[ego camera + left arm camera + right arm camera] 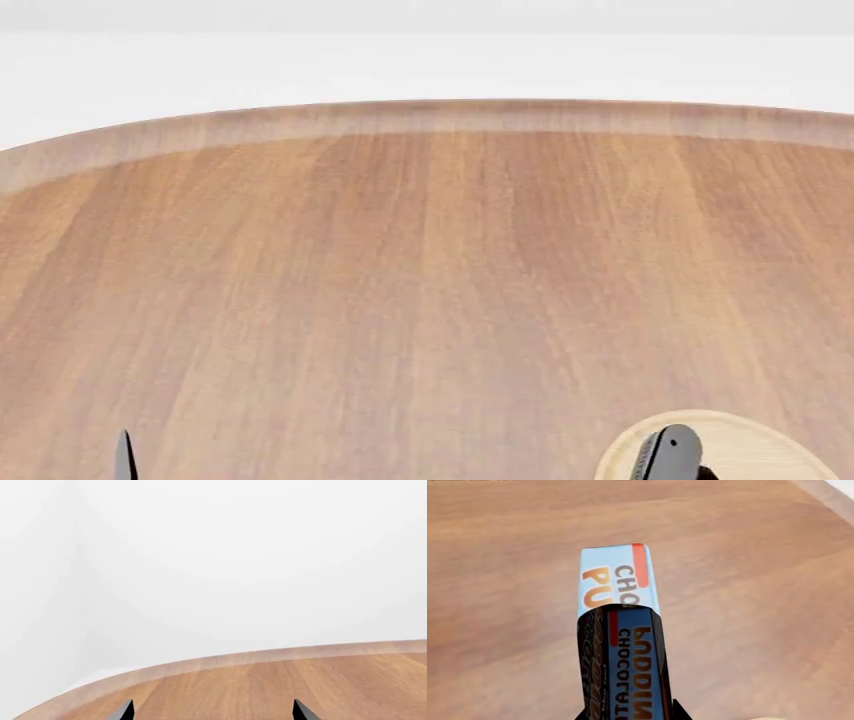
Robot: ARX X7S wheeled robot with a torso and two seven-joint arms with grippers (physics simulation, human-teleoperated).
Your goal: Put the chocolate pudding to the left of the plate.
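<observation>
The table (427, 280) fills the head view, its far edge curving across the top. The plate (747, 440) lies on it at the near right, partly cut off by the frame. The right arm's tip (667, 452) sits over the plate's left part. In the right wrist view the pudding (617, 580) is held between the gripper's fingers, above the table.

Light blue top of the chocolate pudding (614, 575): orange-brown letters "CHO" and "PU", the rest of both words cut off.
Dark face of the same box: "CHOCOLAT…" and "PUDDING", showing mirrored and running lengthwise.
Table (427, 280): no lettering readable.
Plate (747, 440): no lettering readable.
</observation>
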